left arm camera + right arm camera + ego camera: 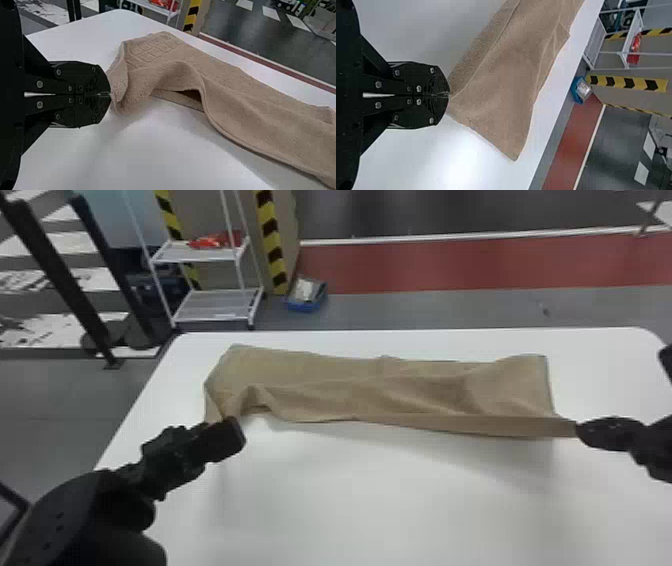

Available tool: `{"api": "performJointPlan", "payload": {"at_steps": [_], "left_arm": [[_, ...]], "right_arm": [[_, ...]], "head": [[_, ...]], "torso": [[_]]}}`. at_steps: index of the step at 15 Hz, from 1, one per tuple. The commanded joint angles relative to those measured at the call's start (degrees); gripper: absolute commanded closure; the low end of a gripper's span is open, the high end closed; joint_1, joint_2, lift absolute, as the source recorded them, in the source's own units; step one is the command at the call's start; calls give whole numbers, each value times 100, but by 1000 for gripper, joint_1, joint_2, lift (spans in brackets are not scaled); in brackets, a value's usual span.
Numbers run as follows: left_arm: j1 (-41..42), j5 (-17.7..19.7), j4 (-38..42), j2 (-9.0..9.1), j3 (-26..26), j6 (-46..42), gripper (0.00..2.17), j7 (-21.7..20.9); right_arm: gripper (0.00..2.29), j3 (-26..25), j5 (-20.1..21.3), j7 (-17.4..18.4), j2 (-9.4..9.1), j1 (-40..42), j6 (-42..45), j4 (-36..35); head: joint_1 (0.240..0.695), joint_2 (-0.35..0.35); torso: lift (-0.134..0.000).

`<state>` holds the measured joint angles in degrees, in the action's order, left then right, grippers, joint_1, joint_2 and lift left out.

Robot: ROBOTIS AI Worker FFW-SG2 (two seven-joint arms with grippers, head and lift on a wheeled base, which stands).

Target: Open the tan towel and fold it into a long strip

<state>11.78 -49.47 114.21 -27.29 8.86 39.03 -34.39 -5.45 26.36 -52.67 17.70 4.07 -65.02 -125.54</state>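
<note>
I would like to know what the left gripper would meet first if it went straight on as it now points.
Most likely the tan towel: the left gripper has its jaws shut on one end, and raised folds lie just ahead. Depth beyond them is unclear.

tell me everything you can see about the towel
The tan towel looks like soft, nubby cloth, with a grid pattern at one end. It lies long and narrow across the white table, rumpled, its near edge partly lifted. The left gripper pinches its near left corner, the right gripper its near right corner.
</note>
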Motion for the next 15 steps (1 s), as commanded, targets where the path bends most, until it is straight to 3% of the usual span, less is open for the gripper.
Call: {"api": "performJointPlan", "payload": {"at_steps": [1, 5, 8, 12, 15], "left_arm": [[211, -28, 163, -49, -42, -4, 2064, -174], [580, -116, 523, -93, -218, 13, 2064, -692], [878, -177, 972, -216, -552, 136, 2064, -1562], [782, -432, 1508, -260, -613, 540, 2064, -2494], [334, -494, 1508, -233, -499, 593, 2064, -2644]], "right_arm": [[1430, -730, -280, -60, 119, 402, 89, -137], [1430, -1547, -500, -200, 137, 771, 546, -128], [1430, -2030, -544, -499, 163, 956, 793, -85], [1430, -2259, -658, -631, 163, 921, 863, -14], [1430, -2162, -649, -622, 155, 648, 810, 179]], "head": [[695, 60], [695, -44], [695, -85], [695, -135], [695, -150]], "torso": [[-125], [-125], [-125], [-125], [-125]]}}
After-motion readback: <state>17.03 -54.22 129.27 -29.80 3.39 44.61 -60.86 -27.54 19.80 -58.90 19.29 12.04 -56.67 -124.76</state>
